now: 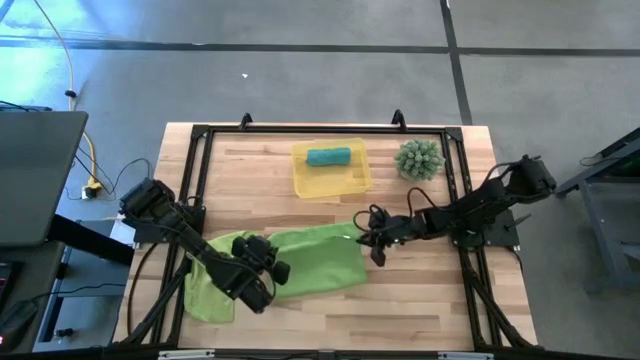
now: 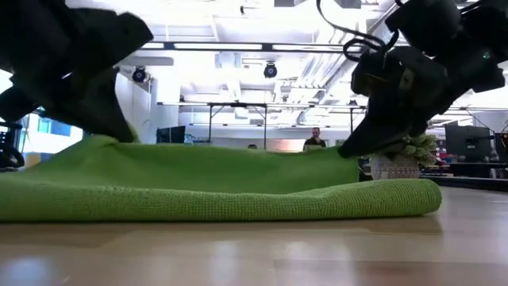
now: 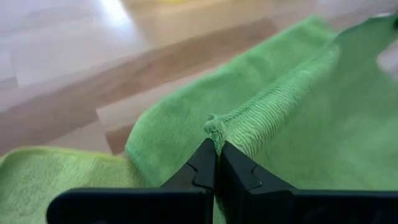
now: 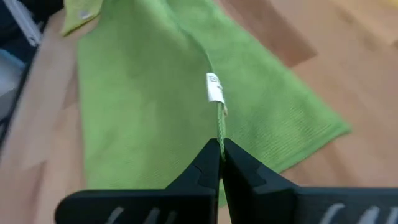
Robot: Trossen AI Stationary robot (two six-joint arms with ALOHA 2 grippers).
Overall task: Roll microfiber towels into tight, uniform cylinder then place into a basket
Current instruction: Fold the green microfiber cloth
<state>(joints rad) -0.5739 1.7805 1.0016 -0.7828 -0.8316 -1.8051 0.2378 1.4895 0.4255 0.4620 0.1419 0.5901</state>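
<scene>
Readable text: none in any view.
Tag: a small white tag (image 4: 214,87) sits on the edge of the green towel (image 4: 149,106); its print is too small to read.

Grey floor (image 1: 300,60), probably concrete; bright ceiling lights (image 2: 270,46)

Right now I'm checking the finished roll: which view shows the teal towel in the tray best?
The high view: the rolled teal towel lies in the yellow tray, seen whole from above. The low view shows only the green towel blocking the tray; neither wrist view shows it.
</scene>
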